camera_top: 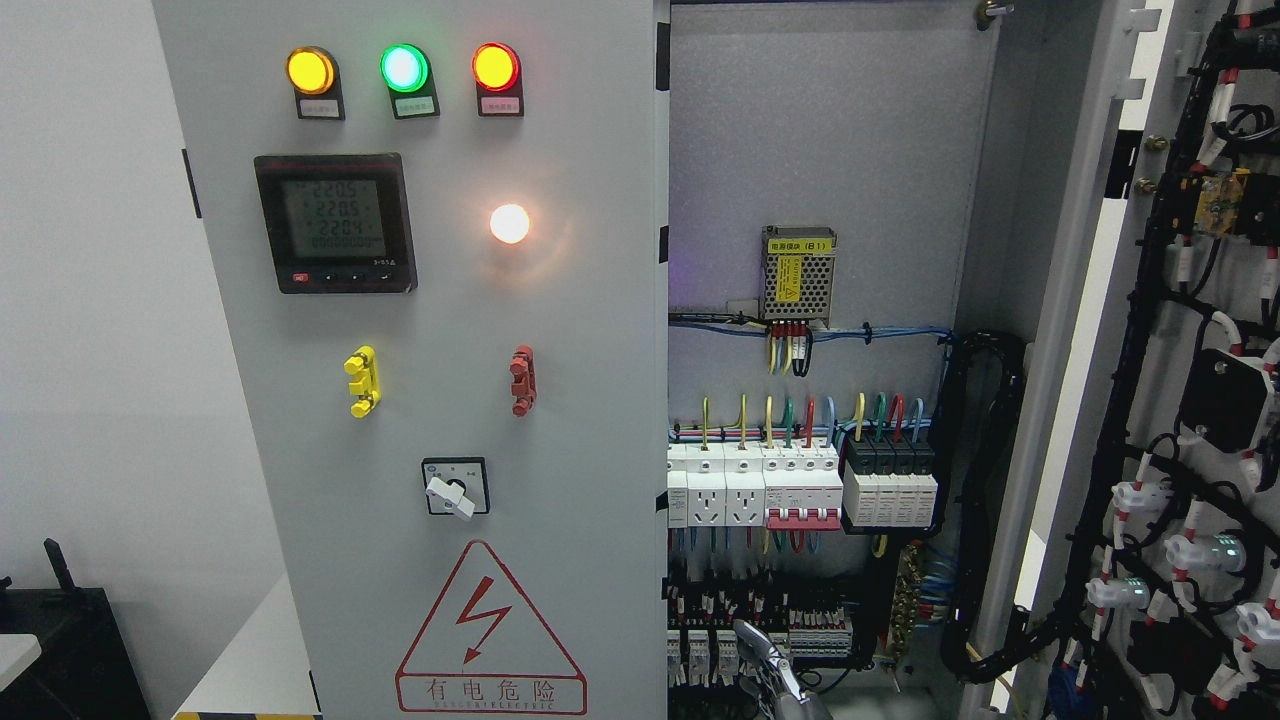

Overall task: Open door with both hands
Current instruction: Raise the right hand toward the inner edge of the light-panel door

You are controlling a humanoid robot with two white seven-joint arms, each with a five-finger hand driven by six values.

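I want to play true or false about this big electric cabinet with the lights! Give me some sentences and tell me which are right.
1. The right door stands open, showing wires inside. True.
2. All three round lights at the top are green. False: only the middle light is green; the others glow orange and red.
3. A robot hand shows at the bottom edge, in front of the switches. True.
4. The left door has a blue handle. False: it has a yellow handle and a red handle.
5. A lightning warning triangle sits low on the left door. True.
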